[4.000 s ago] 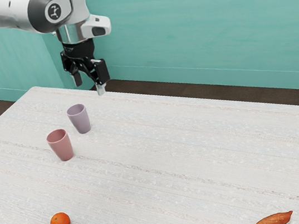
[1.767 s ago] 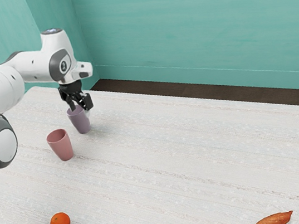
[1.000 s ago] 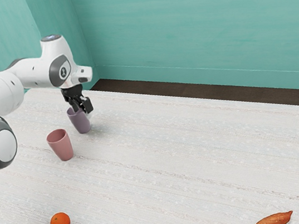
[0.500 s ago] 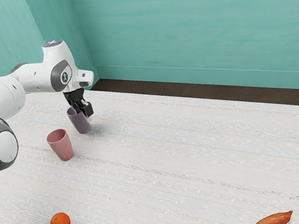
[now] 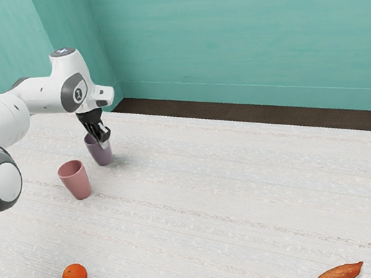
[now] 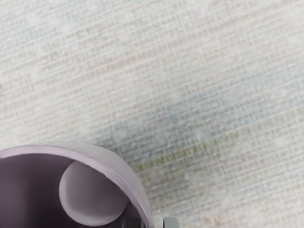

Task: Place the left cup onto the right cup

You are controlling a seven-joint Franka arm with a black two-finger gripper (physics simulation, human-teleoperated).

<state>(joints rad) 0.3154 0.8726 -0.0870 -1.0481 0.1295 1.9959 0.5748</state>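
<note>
The white arm (image 5: 7, 116) reaches in from the exterior view's left and bends down over the pale table (image 5: 248, 185); its black claw (image 5: 100, 136) points downward and sits right at the rim of the purple cup (image 5: 100, 154), on the side of the rim toward the exterior view's right; whether the claw is clenched on that rim or slack against it I cannot tell from here. The purple cup stands upright on the table directly under the claw, mouth up; seen from the hand itself, the purple cup (image 6: 66, 190) is just beneath, its round rim and pale inner bottom in plain sight, with bare table (image 6: 190, 95) beyond it. The pink cup (image 5: 75, 180) stands upright near the claw, a little toward the exterior view's left and closer to the onlooker; it is just beside the purple cup but apart from it, with a strip of table showing between them. An orange (image 5: 74, 276) lies well apart from the claw, much nearer the front edge of the table, on the same side as the pink cup. A sweet potato (image 5: 339, 273) lies farthest from the claw, far toward the exterior view's right at the front edge. A teal wall (image 5: 238, 26) rises behind the table.
</note>
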